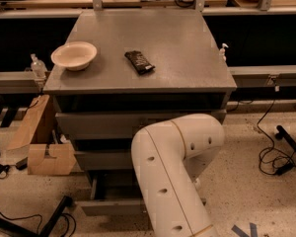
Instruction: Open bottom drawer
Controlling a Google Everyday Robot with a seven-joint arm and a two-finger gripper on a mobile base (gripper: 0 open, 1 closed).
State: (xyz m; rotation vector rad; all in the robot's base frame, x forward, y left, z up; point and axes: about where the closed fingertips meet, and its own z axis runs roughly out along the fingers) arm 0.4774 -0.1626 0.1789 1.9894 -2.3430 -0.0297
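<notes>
Camera view, angled down on a grey cabinet. Filled the near foreground: white robot arm (163, 181), elbow bent before the drawers. Hid the gripper somewhere behind that elbow, low by the drawer fronts; could not tell how wide it stood or whether it held anything. Stood pulled partway out at the cabinet's foot: bottom drawer (103, 207), slim front nearer than those above, grey tray showing behind. Sat left on the floor: cardboard box (44, 157). Stacked farther back: middle drawer front (101, 160), top drawer front (98, 125). Rested on the cabinet top (187, 58): pale bowl (74, 55) at left, dark wrapped bar (139, 62) near it, apart.
</notes>
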